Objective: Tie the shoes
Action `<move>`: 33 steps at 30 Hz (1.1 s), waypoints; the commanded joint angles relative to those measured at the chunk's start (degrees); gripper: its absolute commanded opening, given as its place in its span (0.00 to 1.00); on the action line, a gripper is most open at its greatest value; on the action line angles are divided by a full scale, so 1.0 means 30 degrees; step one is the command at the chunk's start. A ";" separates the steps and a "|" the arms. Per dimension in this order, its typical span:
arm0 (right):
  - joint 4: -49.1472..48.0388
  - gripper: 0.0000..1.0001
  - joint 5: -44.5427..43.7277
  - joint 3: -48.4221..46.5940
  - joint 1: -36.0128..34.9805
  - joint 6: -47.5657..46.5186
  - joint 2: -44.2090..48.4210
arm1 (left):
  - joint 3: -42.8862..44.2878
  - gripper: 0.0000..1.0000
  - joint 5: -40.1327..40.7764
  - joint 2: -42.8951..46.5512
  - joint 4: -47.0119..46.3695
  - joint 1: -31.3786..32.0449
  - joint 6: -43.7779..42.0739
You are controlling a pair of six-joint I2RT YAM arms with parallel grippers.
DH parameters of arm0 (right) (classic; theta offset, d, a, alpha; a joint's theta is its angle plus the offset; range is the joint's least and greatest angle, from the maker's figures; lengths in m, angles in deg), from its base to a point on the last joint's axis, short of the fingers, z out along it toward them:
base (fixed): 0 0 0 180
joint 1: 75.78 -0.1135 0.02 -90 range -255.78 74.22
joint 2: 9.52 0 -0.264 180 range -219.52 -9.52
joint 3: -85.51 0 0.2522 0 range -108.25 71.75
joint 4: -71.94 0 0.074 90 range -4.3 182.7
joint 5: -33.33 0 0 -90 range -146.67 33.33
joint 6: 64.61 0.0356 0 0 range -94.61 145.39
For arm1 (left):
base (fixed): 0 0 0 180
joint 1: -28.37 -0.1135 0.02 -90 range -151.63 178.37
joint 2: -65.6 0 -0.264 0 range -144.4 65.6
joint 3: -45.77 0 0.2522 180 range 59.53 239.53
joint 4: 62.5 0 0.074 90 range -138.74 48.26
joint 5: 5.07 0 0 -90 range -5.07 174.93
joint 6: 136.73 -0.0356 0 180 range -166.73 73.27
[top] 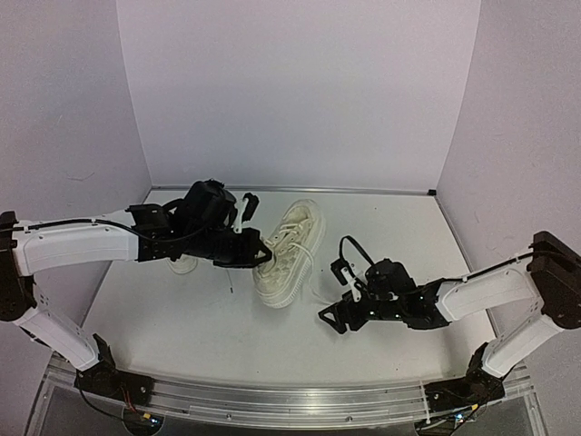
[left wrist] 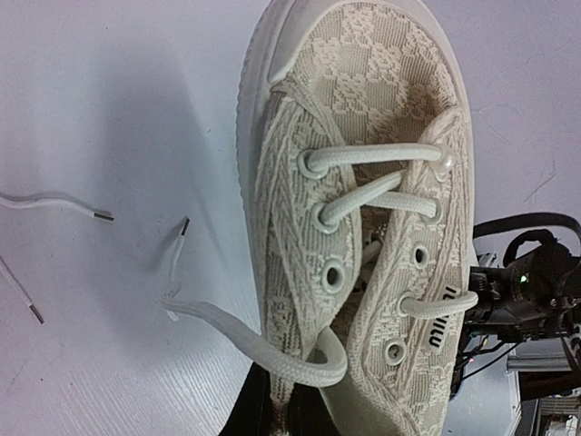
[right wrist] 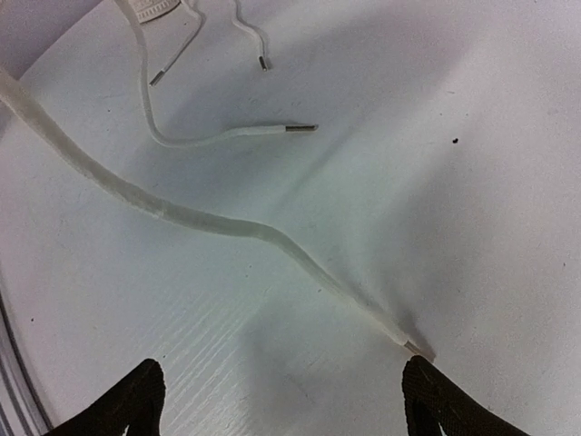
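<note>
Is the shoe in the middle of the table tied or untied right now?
Untied: the shoe has several empty eyelets, and its lace trails loose across the table, no knot or bow.

White table (top: 182,318) on my feed. One cream sneaker (top: 292,250) lies mid-table, its loose white laces (right wrist: 218,221) trailing over the surface. Farther left, possibly the second sneaker (top: 184,265), mostly hidden.

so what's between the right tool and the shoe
A loose white lace from the shoe, lying on the table, its tip just ahead of the open right tool. The right wrist view shows it best.
</note>
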 commanded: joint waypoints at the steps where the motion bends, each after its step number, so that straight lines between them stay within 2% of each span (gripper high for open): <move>1: -0.3561 0.86 -0.2990 -0.0509 -0.0640 -0.1861 -0.0917 | 0.1355 0.00 -0.0737 0.1461 -0.1927 -0.0010 0.0306; 6: -0.5101 0.83 -0.3341 -0.0838 -0.1108 -0.3306 -0.2399 | 0.1565 0.00 -0.1127 0.1840 -0.1951 -0.0008 0.0379; 12: -0.7462 0.67 -0.3529 -0.0974 -0.1493 -0.4481 -0.4666 | 0.1745 0.00 -0.1392 0.2057 -0.1883 0.0003 0.0491; 18: -0.8515 0.32 -0.5125 -0.1024 -0.1800 -0.4453 -0.5492 | 0.1619 0.00 -0.1405 0.2340 -0.1927 -0.0008 0.0603; 22: -0.8763 0.01 -0.5211 -0.0391 -0.1837 -0.3987 -0.4260 | 0.1384 0.00 -0.1044 0.2590 -0.1846 -0.0010 0.0708; 27: -0.8169 0.00 -0.5029 0.1311 -0.1850 -0.2253 -0.0501 | 0.0908 0.00 -0.0046 0.2893 -0.1665 -0.0013 0.0801; 33: -0.2775 0.00 -0.5383 0.2209 -0.1855 0.0791 0.5581 | 0.0619 0.00 0.1182 0.1288 -0.0268 0.0007 0.0654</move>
